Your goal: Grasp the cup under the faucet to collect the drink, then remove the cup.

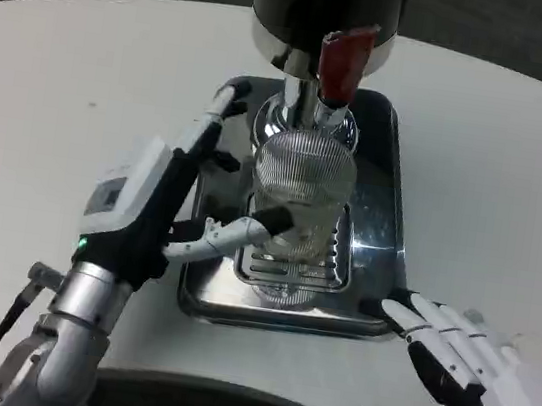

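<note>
under the tap (343, 67), the cup (298, 212) sits on the drip tray (388, 230), clear ribbed glass or plastic, can't tell which. left hand (187, 186) is around its side w/ thumb touching the front, but it's open, not holding it. right hand (462, 351) rests nearby, fingers spread, holding nothing. prob slippery and tippy once full, so grip mid-body, keep it upright.
</note>
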